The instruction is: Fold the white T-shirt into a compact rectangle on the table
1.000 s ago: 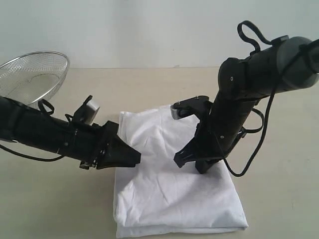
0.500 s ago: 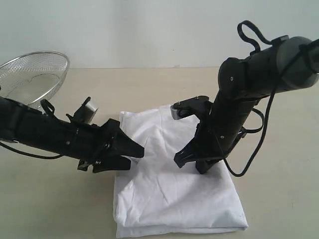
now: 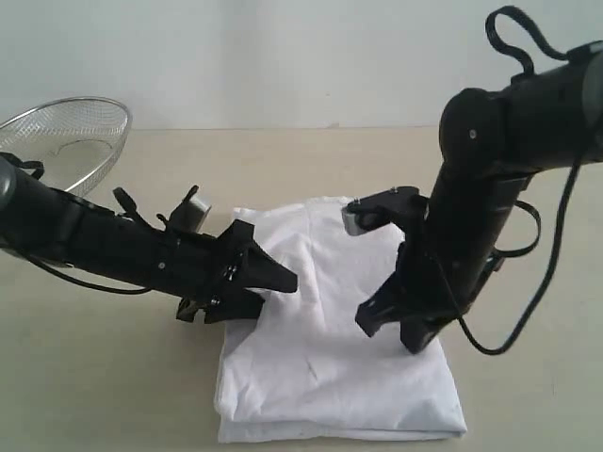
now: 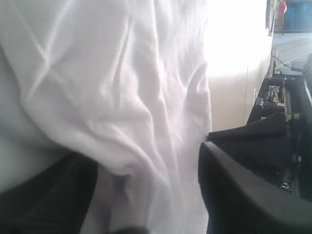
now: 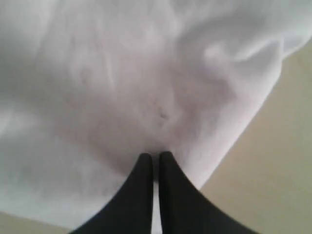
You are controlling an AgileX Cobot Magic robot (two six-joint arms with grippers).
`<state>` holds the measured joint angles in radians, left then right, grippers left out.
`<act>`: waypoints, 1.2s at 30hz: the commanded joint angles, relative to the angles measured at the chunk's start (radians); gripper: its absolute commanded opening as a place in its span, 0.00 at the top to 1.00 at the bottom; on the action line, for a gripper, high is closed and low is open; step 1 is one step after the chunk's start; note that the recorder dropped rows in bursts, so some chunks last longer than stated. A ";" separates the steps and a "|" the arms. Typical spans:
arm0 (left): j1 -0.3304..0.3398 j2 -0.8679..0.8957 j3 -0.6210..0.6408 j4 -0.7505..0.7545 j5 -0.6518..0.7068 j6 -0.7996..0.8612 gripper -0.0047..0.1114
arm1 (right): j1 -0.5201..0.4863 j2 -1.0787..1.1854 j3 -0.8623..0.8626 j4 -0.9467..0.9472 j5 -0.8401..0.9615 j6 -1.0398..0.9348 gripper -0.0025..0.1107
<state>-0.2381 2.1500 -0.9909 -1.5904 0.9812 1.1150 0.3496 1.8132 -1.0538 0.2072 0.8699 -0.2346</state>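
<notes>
Jaws apart, the left gripper (image 3: 278,294) is straddling the white T-shirt's (image 3: 320,377) edge; the right gripper (image 3: 391,330), closed, is moving above the opposite side.

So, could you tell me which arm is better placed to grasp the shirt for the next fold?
Probably left: the left fingers stand open around the white T-shirt's edge, while the right fingers are shut.

Plain pale wall (image 3: 283,56); soft, even light.
</notes>
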 commanded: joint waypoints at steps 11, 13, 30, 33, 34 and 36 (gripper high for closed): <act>-0.005 0.002 -0.011 -0.044 -0.092 0.020 0.87 | -0.002 0.065 0.134 0.075 -0.156 -0.024 0.98; -0.005 0.002 -0.011 -0.044 -0.091 0.058 0.92 | -0.002 0.067 0.134 0.075 -0.152 -0.021 0.98; 0.057 -0.049 0.020 0.070 -0.050 0.104 0.92 | -0.002 0.067 0.134 0.071 -0.147 -0.028 0.98; 0.081 -0.049 0.043 0.070 -0.057 0.108 0.92 | -0.002 0.067 0.134 0.071 -0.147 -0.028 0.98; 0.090 -0.049 0.052 0.072 -0.058 0.108 0.92 | -0.002 0.067 0.134 0.072 -0.147 -0.031 0.98; 0.110 -0.049 0.061 0.072 -0.058 0.117 0.92 | -0.002 0.067 0.134 0.072 -0.147 -0.033 0.98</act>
<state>-0.1551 2.1102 -0.9442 -1.5258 0.9248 1.2260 0.3496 1.8488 -0.9351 0.2755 0.7346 -0.2544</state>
